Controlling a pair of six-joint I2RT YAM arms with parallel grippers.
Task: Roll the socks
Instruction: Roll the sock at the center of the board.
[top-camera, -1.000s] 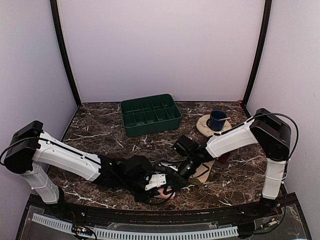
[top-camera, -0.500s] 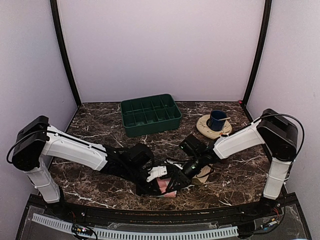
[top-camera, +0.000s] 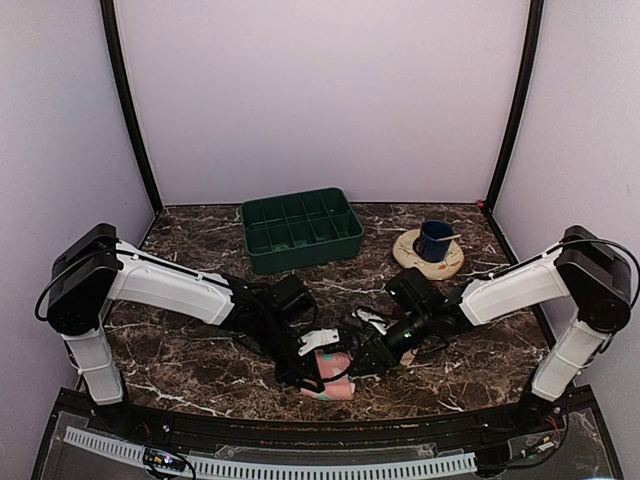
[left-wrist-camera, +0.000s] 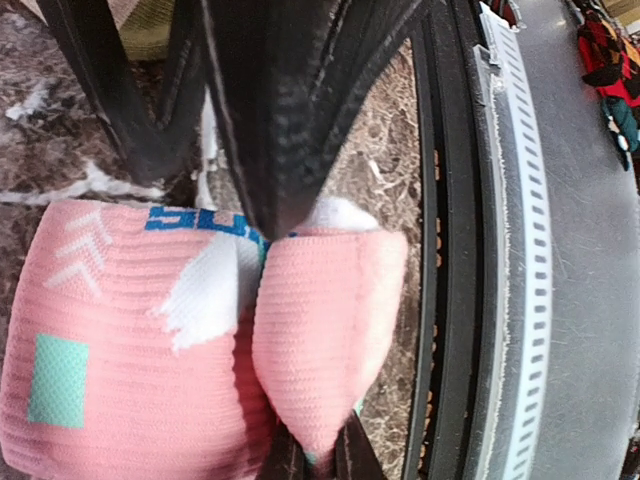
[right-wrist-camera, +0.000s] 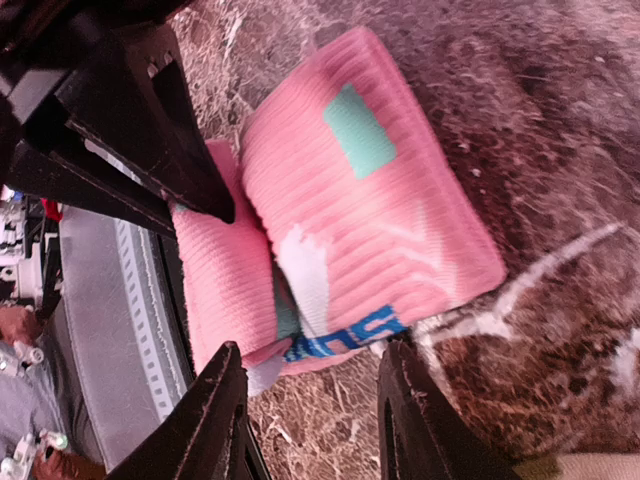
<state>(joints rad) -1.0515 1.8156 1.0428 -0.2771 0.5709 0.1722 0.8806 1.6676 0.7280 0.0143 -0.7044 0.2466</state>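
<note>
Near front edge of brown marble table (top-camera: 200, 260), pink ribbed sock with teal and white patches (right-wrist-camera: 370, 200) lies mostly flat, one end folded over. My left gripper (left-wrist-camera: 317, 462) nearly closed, pinching its folded-over flap; right gripper (right-wrist-camera: 310, 350) half parted, straddling lettered end, clamping nothing. Judged stage: starting roll. Next: tuck flap and roll up. Tan sock unclear; beige sliver (right-wrist-camera: 590, 468) maybe it.
</note>
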